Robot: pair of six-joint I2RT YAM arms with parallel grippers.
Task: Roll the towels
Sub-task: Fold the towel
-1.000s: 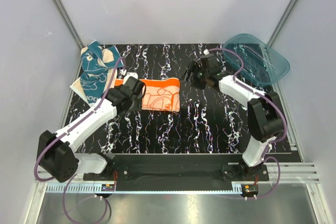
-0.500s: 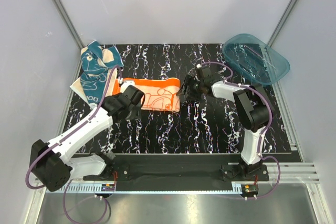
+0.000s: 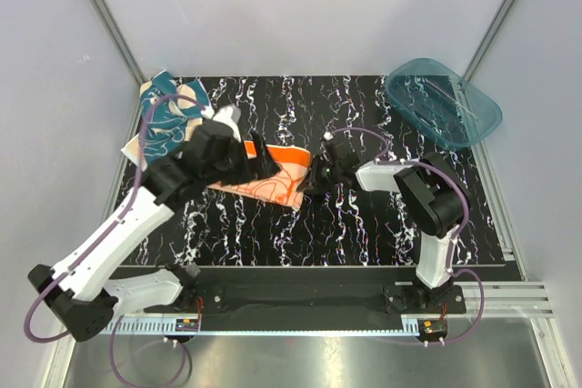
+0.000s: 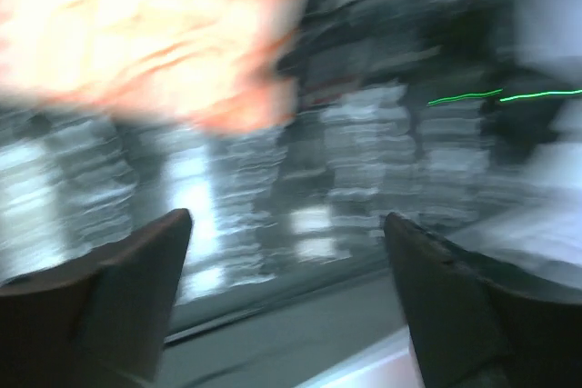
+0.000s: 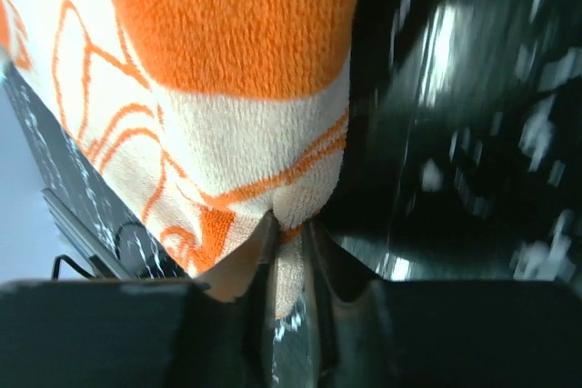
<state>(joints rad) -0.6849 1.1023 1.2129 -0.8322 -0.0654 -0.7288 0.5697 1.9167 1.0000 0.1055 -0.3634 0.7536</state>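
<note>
one orange towel (image 5: 227, 34) is pinched by the right end effector (image 5: 289, 243).

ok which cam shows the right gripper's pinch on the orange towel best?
Right wrist: close and sharp, the right gripper shut on an edge of the orange towel. Top shows that contact only small, at the towel's right end. Left wrist gives an orange blur.
</note>
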